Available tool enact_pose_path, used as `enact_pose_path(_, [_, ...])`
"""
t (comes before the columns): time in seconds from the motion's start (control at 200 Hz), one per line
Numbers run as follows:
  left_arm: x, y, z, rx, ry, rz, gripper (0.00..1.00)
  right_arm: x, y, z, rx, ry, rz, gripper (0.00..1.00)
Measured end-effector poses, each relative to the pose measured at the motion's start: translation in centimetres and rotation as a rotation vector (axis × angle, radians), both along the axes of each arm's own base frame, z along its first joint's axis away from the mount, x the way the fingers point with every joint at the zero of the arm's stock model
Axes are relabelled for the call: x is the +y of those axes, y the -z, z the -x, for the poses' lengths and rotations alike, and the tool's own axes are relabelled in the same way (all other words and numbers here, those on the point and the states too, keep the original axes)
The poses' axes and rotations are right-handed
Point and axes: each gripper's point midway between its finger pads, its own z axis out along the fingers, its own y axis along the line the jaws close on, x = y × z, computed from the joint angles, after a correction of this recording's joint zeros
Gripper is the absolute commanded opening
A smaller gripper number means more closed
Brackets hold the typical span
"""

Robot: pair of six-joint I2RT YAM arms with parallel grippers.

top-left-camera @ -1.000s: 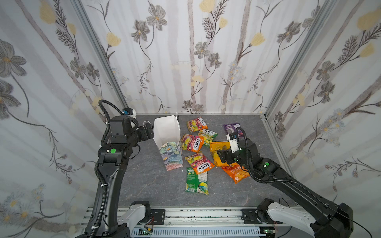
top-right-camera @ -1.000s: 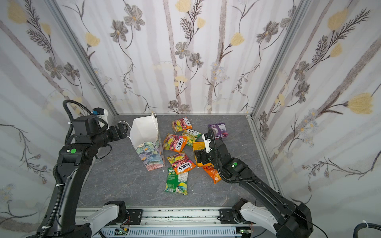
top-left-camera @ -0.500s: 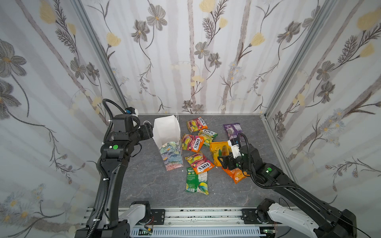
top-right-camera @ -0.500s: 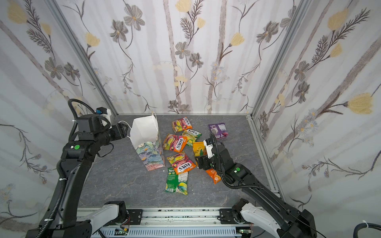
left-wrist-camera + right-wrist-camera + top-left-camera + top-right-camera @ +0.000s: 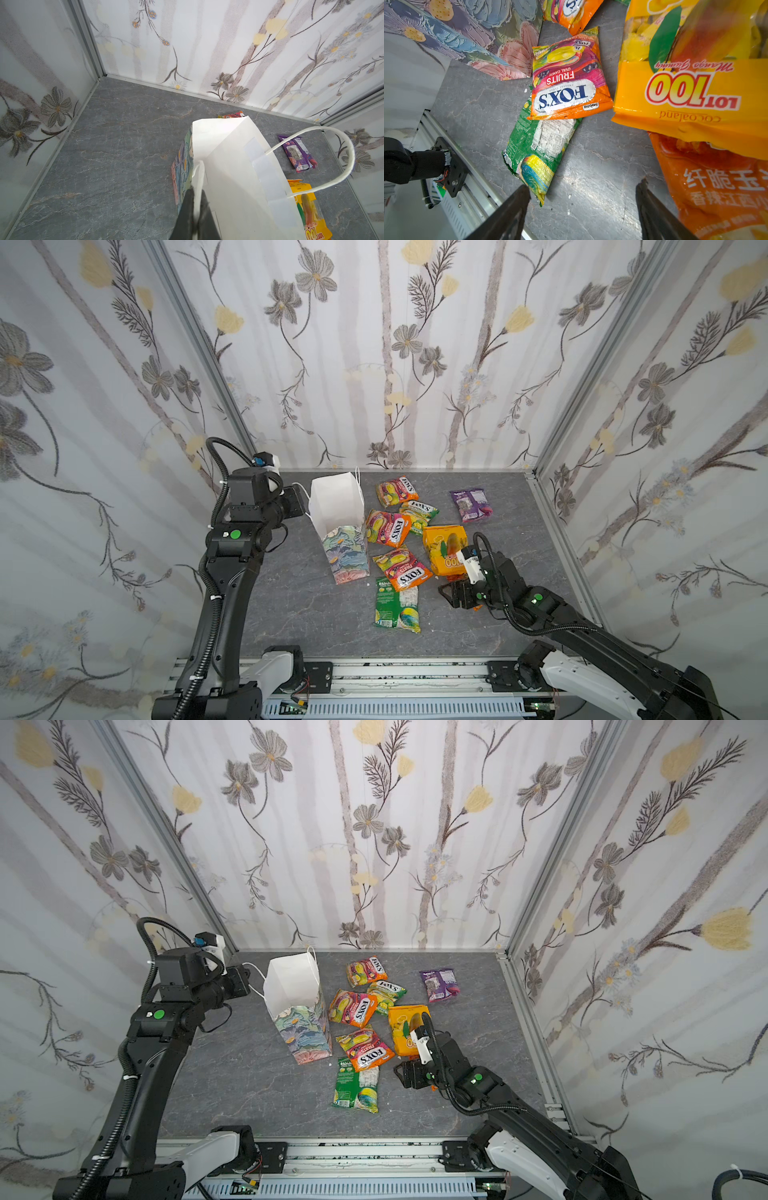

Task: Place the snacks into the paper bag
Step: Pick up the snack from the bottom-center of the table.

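Here, left hand point(image 5: 196, 193) tight on cord point(image 5: 200, 172) of paper bag point(image 5: 228, 166) (right hand point(image 5: 583, 185) apart, orange packet point(image 5: 716, 187) beside).

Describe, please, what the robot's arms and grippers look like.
The left arm and right arm are black with white base links, a green dot and a ribbed black cable each. The left gripper and right gripper have flat, dark fingers.

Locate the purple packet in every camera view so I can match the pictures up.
In a top view: the purple packet lies alone toward the back right.
In a top view: same spot, again set apart.
Left wrist: beyond the paper bag, framed by its white cord handle.
Right wrist: not in it.
Shared landmark: the paper bag, visible in all four views.
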Motion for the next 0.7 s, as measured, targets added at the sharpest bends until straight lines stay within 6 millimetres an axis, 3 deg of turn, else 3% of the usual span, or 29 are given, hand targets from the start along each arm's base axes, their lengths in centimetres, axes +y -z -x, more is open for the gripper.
enact_pose_path(0.28, [-0.1, 0.4, -0.1, 0.005, 0.005, 0.002, 0.00, 0.9, 1.9, 1.8, 0.078, -0.009, -0.064, 0.76])
enact_pose_path(0.509, [-0.1, 0.5, -0.1, 0.002, 0.005, -0.003, 0.00, 4.0, 2.5, 5.2, 0.066, -0.167, -0.038, 0.76])
enact_pose_path(0.699, [0.0, 0.4, 0.1, -0.004, 0.003, -0.007, 0.00, 5.3, 3.2, 6.1, 0.043, -0.227, 0.034, 0.75])
